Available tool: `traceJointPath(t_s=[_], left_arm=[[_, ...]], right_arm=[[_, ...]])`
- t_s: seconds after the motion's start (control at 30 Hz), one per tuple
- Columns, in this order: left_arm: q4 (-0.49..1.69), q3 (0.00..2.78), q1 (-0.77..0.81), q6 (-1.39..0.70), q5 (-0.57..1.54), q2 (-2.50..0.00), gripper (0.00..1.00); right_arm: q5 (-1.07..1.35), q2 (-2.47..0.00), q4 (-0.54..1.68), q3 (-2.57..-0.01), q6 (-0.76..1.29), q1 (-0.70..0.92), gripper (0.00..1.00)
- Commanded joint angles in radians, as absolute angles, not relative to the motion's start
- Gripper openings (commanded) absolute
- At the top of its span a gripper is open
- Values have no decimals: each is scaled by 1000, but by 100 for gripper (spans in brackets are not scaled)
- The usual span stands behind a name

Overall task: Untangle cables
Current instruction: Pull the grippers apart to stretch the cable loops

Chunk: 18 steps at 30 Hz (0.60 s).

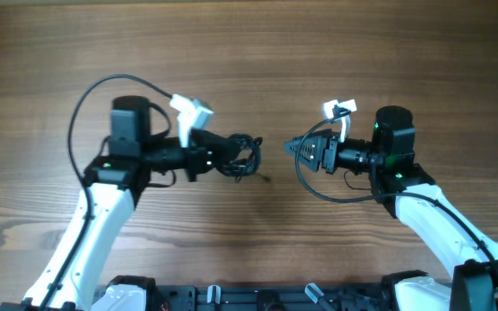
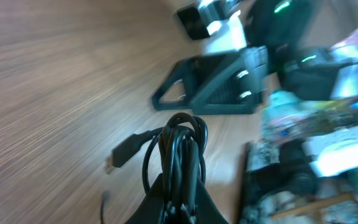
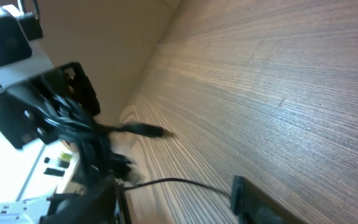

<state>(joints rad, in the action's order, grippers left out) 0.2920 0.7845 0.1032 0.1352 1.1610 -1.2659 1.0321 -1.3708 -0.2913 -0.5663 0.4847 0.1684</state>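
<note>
My left gripper [image 1: 225,154] clamps the small knotted bundle of thin black cables [image 1: 245,157] at its tips, so my right gripper [image 1: 294,148], facing it with a spread I cannot judge, should pinch only the 1 loose black plug end [image 2: 121,155].

Cables [image 1: 247,157]: black.
Table [image 1: 249,52]: brown, streaked wood grain.
Left gripper [image 1: 229,153]: black.
Right gripper [image 1: 290,147]: black.
Left arm [image 1: 93,225]: white below, black above.
Right arm [image 1: 430,220]: white below, black above.
Arm lights [image 1: 376,127]: green.
Wrist mounts [image 1: 190,108]: white.
</note>
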Motion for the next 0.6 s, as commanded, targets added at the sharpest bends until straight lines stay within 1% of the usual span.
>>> traceJointPath(t_s=[0.0, 0.03, 0.1, 0.17, 0.23, 0.3, 0.43, 0.5, 0.57], left_arm=[[289, 789, -19, 61, 1457, -1264, 4], [290, 789, -47, 27, 1486, -1264, 4], [289, 789, -64, -91, 1492, -1264, 4], [289, 789, -64, -208, 1493, -1264, 4], [289, 789, -64, -278, 1492, -1264, 4], [289, 789, -64, -324, 1492, -1264, 4], [289, 789, -63, -333, 1492, -1264, 4], [289, 789, -63, -353, 1492, -1264, 4], [289, 789, -63, -353, 1492, -1264, 4]], right_arm=[[1082, -1369, -291, -577, 482, 171, 73], [1078, -1369, -296, -577, 499, 179, 76], [1036, -1369, -350, -577, 532, 237, 76], [925, -1369, -409, -577, 630, 300, 78], [838, -1369, -498, -577, 685, 369, 77], [715, -1369, -524, -577, 752, 428, 77], [636, -1369, -581, -577, 802, 505, 79], [538, -1369, -583, -577, 850, 542, 83], [496, -1369, -591, -577, 902, 562, 88]])
